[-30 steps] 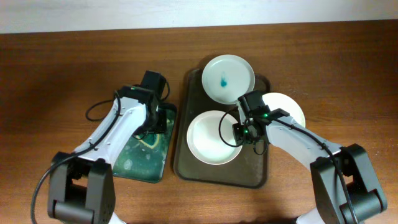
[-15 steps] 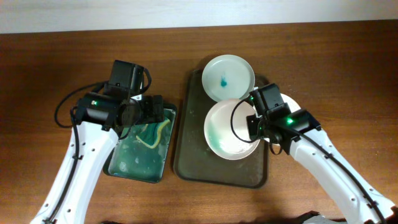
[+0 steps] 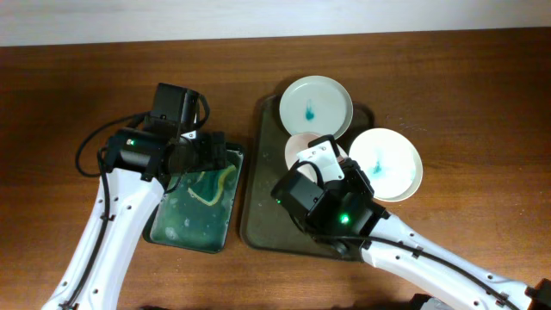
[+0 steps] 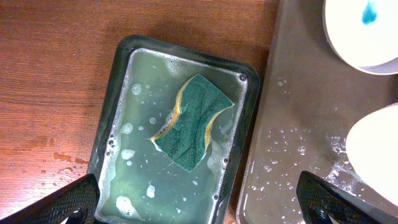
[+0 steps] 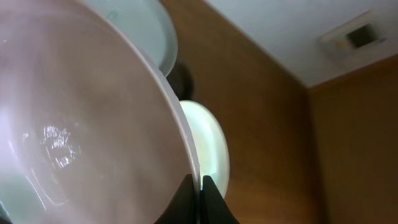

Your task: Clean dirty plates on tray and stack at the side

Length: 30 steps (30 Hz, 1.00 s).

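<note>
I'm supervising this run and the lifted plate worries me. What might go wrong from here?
The right end effector pinches the lifted plate only at its thin rim, tilted steeply; it may slip and drop onto the tray. Swinging it could also knock the smeared plate at the tray's far end, which sits close beside it.
</note>
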Each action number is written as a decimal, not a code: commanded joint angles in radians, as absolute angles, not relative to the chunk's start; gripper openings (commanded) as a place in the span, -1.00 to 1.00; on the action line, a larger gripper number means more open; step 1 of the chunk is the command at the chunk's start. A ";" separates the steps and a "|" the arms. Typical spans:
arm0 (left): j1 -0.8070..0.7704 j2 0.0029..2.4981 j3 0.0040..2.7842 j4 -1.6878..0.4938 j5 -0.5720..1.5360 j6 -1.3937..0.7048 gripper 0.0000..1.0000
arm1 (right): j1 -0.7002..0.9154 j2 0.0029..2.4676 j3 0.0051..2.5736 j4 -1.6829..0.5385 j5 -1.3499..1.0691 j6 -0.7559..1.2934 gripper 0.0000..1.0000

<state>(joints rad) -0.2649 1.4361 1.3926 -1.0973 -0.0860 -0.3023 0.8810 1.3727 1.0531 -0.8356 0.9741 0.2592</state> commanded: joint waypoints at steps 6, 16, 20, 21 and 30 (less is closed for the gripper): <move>-0.259 1.427 1.407 -1.097 -0.101 -0.297 0.99 | 1.040 1.349 1.073 -0.834 1.258 0.186 -0.92; -0.259 1.427 1.407 -1.097 -0.101 -0.297 0.99 | 1.049 1.349 1.073 -0.834 1.269 0.187 -0.92; -0.259 1.427 1.407 -1.097 -0.101 -0.297 0.99 | 1.048 1.349 1.073 -0.834 1.269 0.187 -0.92; -0.259 1.427 1.407 -1.097 -0.101 -0.297 0.99 | 1.049 1.349 1.073 -0.834 1.269 0.187 -0.92; -0.259 1.427 1.407 -1.097 -0.101 -0.297 0.99 | 1.048 1.349 1.073 -0.834 1.269 0.187 -0.92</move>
<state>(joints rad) -0.2649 1.4361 1.3926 -1.0969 -0.0860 -0.3023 1.0416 1.3724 1.0531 -0.8349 1.2320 0.1806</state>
